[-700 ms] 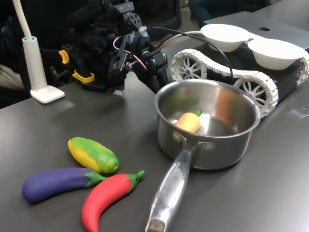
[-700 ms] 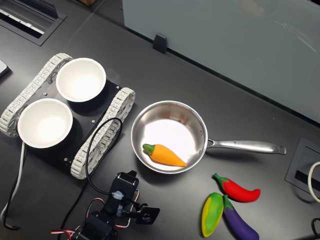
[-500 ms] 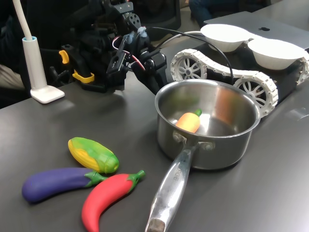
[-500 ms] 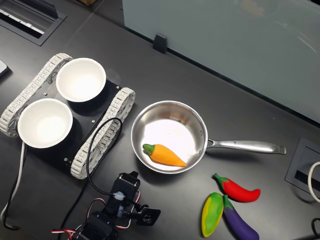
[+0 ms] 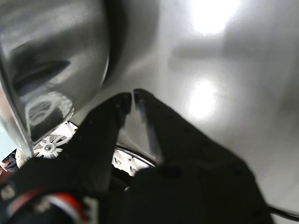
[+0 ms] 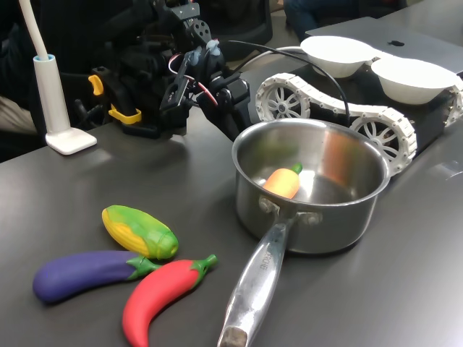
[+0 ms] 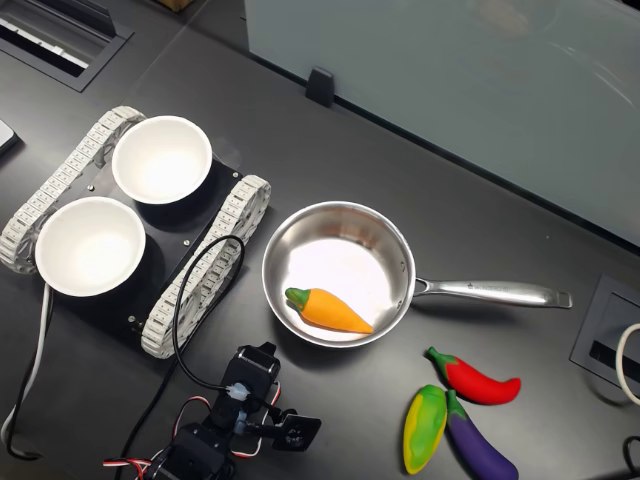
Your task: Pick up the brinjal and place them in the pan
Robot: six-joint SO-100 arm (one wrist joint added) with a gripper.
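The purple brinjal [image 6: 87,273] lies on the dark table beside the corn and the chili, at the first exterior view's lower left and the second exterior view's lower right [image 7: 478,448]. The steel pan [image 6: 333,230] stands mid-table with its handle [image 7: 490,292] pointing toward the vegetables. An orange toy vegetable [image 7: 330,310] lies inside it. My gripper [image 5: 130,95] is shut on nothing, its black fingertips nearly touching. It [image 7: 297,428] hovers beside the pan's outer wall [image 5: 51,60], on the side away from the brinjal [image 6: 230,119].
A yellow-green corn [image 6: 139,231] and a red chili [image 6: 159,293] touch the brinjal. A white tracked vehicle [image 6: 376,126] behind the pan carries two white bowls [image 7: 162,158] [image 7: 90,245]. A white lamp base [image 6: 69,141] stands at the first exterior view's left.
The arm has stayed still beside the pan. The vegetables and the pan have not moved.
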